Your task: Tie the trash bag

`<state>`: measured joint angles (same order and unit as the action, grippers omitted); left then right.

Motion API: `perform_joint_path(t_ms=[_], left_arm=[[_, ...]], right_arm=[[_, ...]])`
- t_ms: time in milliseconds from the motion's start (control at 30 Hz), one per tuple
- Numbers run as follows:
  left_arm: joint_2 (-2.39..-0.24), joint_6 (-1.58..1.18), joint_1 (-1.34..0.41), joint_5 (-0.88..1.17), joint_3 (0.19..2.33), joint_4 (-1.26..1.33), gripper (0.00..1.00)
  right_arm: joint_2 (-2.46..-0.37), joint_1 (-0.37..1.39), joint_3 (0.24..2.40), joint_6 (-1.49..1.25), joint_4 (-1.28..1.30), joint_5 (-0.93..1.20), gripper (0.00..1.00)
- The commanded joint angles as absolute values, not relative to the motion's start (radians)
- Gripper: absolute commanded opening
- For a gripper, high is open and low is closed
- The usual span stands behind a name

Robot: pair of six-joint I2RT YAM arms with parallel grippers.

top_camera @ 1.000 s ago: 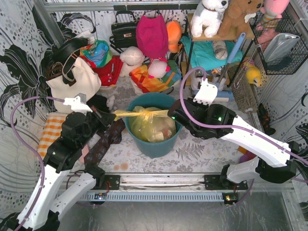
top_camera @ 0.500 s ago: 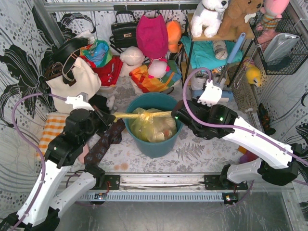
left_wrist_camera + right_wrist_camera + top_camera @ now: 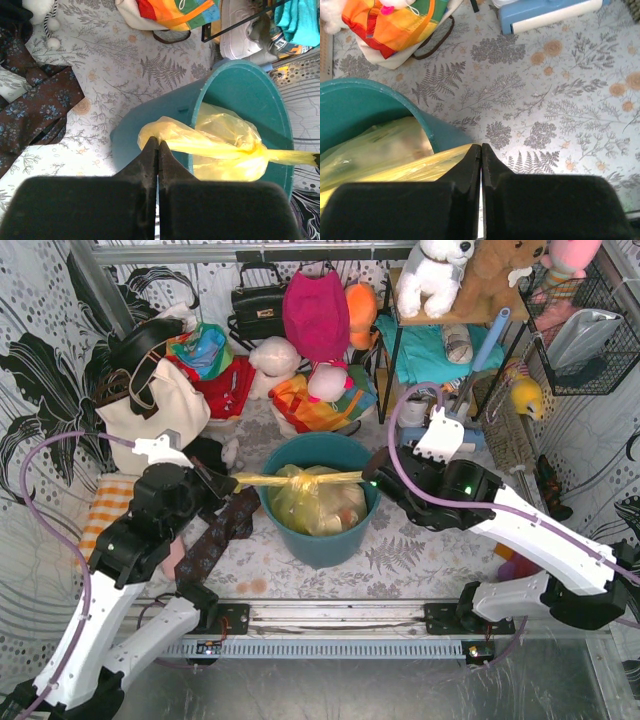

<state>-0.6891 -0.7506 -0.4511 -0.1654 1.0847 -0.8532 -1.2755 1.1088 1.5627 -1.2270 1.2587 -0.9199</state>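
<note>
Knot (image 3: 300,478) visible mid-span on the twisted neck of the trash bag (image 3: 318,508), so first crossover judged done. Bag body seated inside the teal bin (image 3: 322,545), below the rim, pale crumpled contents showing through. Left tool (image 3: 158,142) pinched shut on the left tail of the neck, just outside the bin's left rim. Right tool (image 3: 481,147) pinched shut on the right tail, just past the opposite rim. Neck stretched taut and level between them, across the bin's mouth.

Left to do, by judgement: only let go of both tails.

Room: open floral bench (image 3: 420,540) right of the bin, good for an outward pull. On the left, dark patterned cloth (image 3: 215,535) just beside the bin, white handbag (image 3: 150,415) farther back. Behind, striped tote (image 3: 310,408) near the far rim, so little margin that way. Bin rim itself a likely snag for such thin film.
</note>
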Motion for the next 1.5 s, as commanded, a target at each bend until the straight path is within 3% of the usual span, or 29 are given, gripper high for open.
perform_joint_path(t_ms=[0,67,167,233,400,600,733,933,1200,1467], left_arm=[[-0.642,-0.708,-0.433,-0.221,1.107,-0.792,0.0],[-0.629,-0.705,-0.434,-0.165,1.106,-0.738,0.1],[-0.638,-0.702,-0.433,-0.11,1.131,-0.684,0.35],[-0.661,-0.694,-0.433,-0.083,1.163,-0.669,0.46],[-0.715,-0.671,-0.433,-0.049,1.238,-0.632,0.6],[-0.753,-0.613,-0.433,-0.139,1.302,-0.641,0.76],[-0.741,-0.557,-0.434,-0.262,1.247,-0.582,0.98],[-0.786,-0.447,-0.433,-0.464,1.149,-0.428,0.98],[-0.866,-0.277,-0.397,-0.76,0.923,-0.223,0.98],[-0.823,-0.323,-0.171,-0.721,0.532,0.02,0.98]], right_arm=[[-1.193,1.078,1.528,-1.007,1.213,-0.967,0.0],[-1.162,1.078,1.514,-0.915,1.101,-0.922,0.0],[-1.12,1.078,1.51,-0.822,0.983,-0.868,0.2],[-1.106,1.078,1.528,-0.785,0.946,-0.847,0.27],[-1.091,1.078,1.583,-0.676,0.854,-0.804,0.48],[-1.099,1.078,1.641,-0.58,0.836,-0.844,0.61],[-1.089,1.044,1.605,-0.43,0.762,-0.899,0.74],[-1.167,0.709,1.591,-0.267,0.727,-0.628,0.97],[-1.074,0.256,1.144,-0.116,0.399,-0.297,0.97],[-1.01,0.061,0.706,-0.108,0.091,-0.343,0.97]])
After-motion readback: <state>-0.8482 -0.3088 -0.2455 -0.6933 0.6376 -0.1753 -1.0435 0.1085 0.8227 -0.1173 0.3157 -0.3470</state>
